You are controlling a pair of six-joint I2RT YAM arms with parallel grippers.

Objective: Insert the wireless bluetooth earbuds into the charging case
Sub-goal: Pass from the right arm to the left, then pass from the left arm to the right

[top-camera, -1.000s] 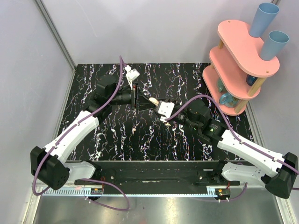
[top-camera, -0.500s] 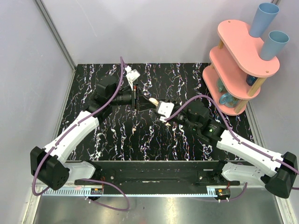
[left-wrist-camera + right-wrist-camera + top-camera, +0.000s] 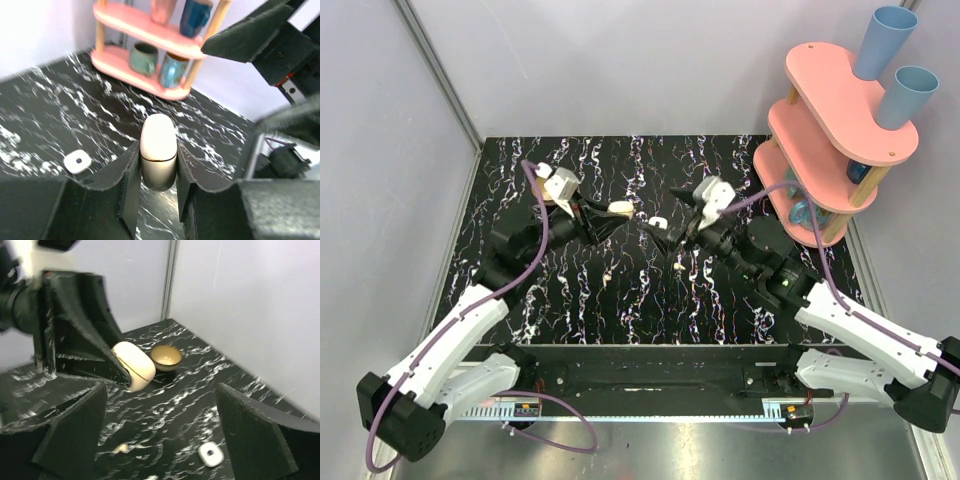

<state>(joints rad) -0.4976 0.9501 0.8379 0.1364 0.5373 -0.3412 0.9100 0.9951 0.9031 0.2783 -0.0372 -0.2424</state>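
Charging case (image 3: 158, 132), lid closed, is gripped between the fingers of the left gripper (image 3: 157, 155), near a brass bowl (image 3: 166, 357); right gripper (image 3: 160, 432) is spread wide, nothing held.

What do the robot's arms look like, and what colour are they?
The left arm and right arm have smooth white shells with chunky black joints. A purple cable loops along each. The left gripper and right gripper have black wedge-shaped fingers.
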